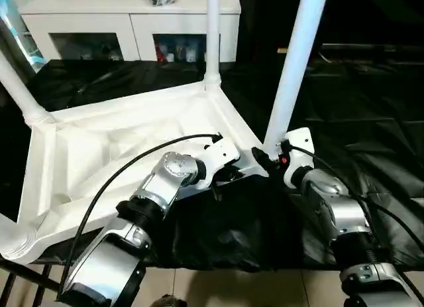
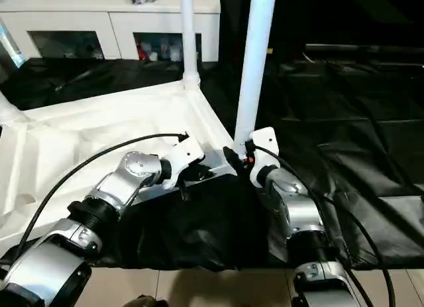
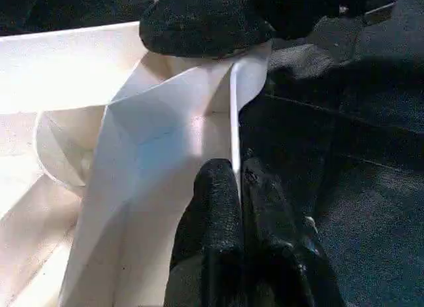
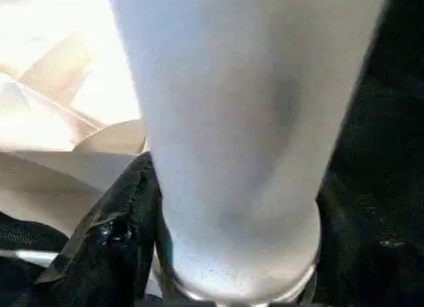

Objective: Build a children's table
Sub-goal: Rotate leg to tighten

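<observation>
Silver forearms frame the upturned tabletop (image 1: pixel 112 148) on the black work table (image 1: pixel 371 115). At 2 o'clock the right gripper (image 1: pixel 266 156) clamps a tilted leg (image 1: pixel 295 68), its top cropped. Left gripper (image 3: pixel 237 187) pinches the tabletop's rim.

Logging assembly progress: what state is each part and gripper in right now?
Tabletop: upside down on the black-covered work table, ribbed underside up.
Far leg: upright in its corner socket.
Near leg: tilted, foot at the near corner.
Left gripper: shut on the tabletop's rim.
Right gripper: shut on the near leg.
</observation>
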Tool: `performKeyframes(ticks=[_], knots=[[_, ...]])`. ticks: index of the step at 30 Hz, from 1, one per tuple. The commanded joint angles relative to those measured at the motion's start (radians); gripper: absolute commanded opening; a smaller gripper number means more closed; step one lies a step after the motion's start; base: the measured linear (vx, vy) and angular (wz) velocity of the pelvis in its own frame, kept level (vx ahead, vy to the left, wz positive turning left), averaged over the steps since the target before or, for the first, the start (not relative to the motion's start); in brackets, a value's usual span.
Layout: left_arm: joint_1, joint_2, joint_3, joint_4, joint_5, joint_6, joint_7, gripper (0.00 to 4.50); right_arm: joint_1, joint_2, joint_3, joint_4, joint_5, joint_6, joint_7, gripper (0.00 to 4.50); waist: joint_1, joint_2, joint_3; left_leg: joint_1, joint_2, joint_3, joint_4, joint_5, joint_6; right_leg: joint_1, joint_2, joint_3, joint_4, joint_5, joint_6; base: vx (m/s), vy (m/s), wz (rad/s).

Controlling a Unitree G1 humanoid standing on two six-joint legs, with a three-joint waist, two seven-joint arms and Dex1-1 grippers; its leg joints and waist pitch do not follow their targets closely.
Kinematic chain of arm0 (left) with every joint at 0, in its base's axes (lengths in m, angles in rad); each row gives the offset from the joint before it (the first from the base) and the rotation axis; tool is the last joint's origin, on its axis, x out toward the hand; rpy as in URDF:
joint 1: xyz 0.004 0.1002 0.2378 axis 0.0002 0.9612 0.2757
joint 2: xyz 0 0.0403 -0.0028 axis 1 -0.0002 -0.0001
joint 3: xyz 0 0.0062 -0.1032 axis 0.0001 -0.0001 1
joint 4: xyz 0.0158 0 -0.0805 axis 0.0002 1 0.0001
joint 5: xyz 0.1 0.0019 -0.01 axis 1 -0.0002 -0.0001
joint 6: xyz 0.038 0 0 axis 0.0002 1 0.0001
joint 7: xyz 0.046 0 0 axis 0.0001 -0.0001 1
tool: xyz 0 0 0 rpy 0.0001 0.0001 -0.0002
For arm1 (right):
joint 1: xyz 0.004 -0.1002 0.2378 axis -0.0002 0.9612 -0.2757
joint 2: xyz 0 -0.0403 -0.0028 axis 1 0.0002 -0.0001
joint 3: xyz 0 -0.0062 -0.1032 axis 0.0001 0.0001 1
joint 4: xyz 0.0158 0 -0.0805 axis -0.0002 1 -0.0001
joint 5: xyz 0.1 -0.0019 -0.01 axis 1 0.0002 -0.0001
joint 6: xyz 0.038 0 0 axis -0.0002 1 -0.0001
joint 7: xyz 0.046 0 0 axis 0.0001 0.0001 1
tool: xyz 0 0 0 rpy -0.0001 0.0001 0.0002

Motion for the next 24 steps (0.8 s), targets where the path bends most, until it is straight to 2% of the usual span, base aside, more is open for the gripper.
performKeyframes(ticks=[1,4,9,11,13,14,17,20,22,24], knots=[[-0.025,-0.049,-0.009,-0.032,-0.017,-0.036,-0.018,0.0,0.005,0.037,0.052,-0.009,0.023,-0.005,0.105,3.57,0.001,-0.009,-0.062,0.027,0.074,-0.043,-0.073,-0.179,0.05,0.038,-0.091,0.051,-0.082,-0.098,-0.225,0.0,0.0,0.0],[-0.012,-0.029,-0.018,-0.042,-0.02,-0.064,-0.043,0.0,0.006,0.003,0.073,-0.02,0.022,-0.027,0.151,3.91,0.002,-0.01,-0.063,0.027,0.075,-0.044,-0.072,-0.171,0.056,0.04,-0.091,0.051,-0.08,-0.076,-0.228,0.0,0.0,0.0],[0.022,0.016,-0.023,-0.086,-0.043,-0.091,-0.123,0.0,0.014,-0.069,0.085,-0.04,0.039,-0.041,0.28,3.97,0.005,-0.012,-0.068,0.022,0.075,-0.042,-0.065,-0.114,0.098,0.046,-0.094,0.05,-0.069,0.021,-0.249,0.0,0.0,0.0],[0.05,0.061,-0.034,-0.119,-0.05,-0.115,-0.205,0.0,0.038,-0.139,0.115,-0.085,0.05,-0.042,0.444,3.97,0.01,-0.01,-0.069,0.022,0.077,-0.04,-0.061,-0.103,0.119,0.045,-0.09,0.048,-0.065,0.046,-0.253,0.0,0.0,0.0],[0.057,0.075,-0.037,-0.126,-0.052,-0.128,-0.227,0.0,0.049,-0.162,0.131,-0.104,0.05,-0.043,0.491,3.97,0.013,-0.01,-0.069,0.02,0.079,-0.04,-0.06,-0.093,0.13,0.044,-0.089,0.047,-0.062,0.061,-0.255,0.0,0.0,0.0],[0.073,0.104,-0.039,-0.143,-0.066,-0.15,-0.285,0.0,0.067,-0.207,0.156,-0.134,0.059,-0.035,0.58,3.97,0.018,-0.009,-0.067,0.022,0.081,-0.039,-0.061,-0.106,0.133,0.041,-0.089,0.045,-0.065,0.034,-0.252,0.0,0.0,0.0],[0.089,0.136,-0.048,-0.163,-0.078,-0.162,-0.348,0.0,0.08,-0.245,0.176,-0.159,0.069,-0.032,0.656,3.97,0.028,-0.008,-0.065,0.026,0.085,-0.04,-0.066,-0.15,0.11,0.037,-0.09,0.046,-0.07,-0.04,-0.243,0.0,0.0,0.0],[0.102,0.164,-0.06,-0.186,-0.084,-0.17,-0.401,0.0,0.087,-0.273,0.198,-0.174,0.076,-0.03,0.723,3.97,0.027,-0.007,-0.063,0.029,0.085,-0.039,-0.069,-0.171,0.087,0.032,-0.089,0.048,-0.072,-0.069,-0.244,0.0,0.0,0.0],[0.108,0.179,-0.064,-0.196,-0.088,-0.179,-0.434,0.0,0.087,-0.287,0.213,-0.183,0.078,-0.023,0.763,3.97,0.029,-0.008,-0.063,0.026,0.085,-0.04,-0.07,-0.165,0.083,0.036,-0.09,0.048,-0.071,-0.067,-0.243,0.0,0.0,0.0],[0.109,0.187,-0.066,-0.198,-0.088,-0.184,-0.453,0.0,0.085,-0.292,0.221,-0.186,0.079,-0.018,0.785,3.71,0.029,-0.007,-0.064,0.027,0.085,-0.039,-0.069,-0.159,0.082,0.034,-0.09,0.048,-0.069,-0.06,-0.244,0.0,0.0,0.0]])
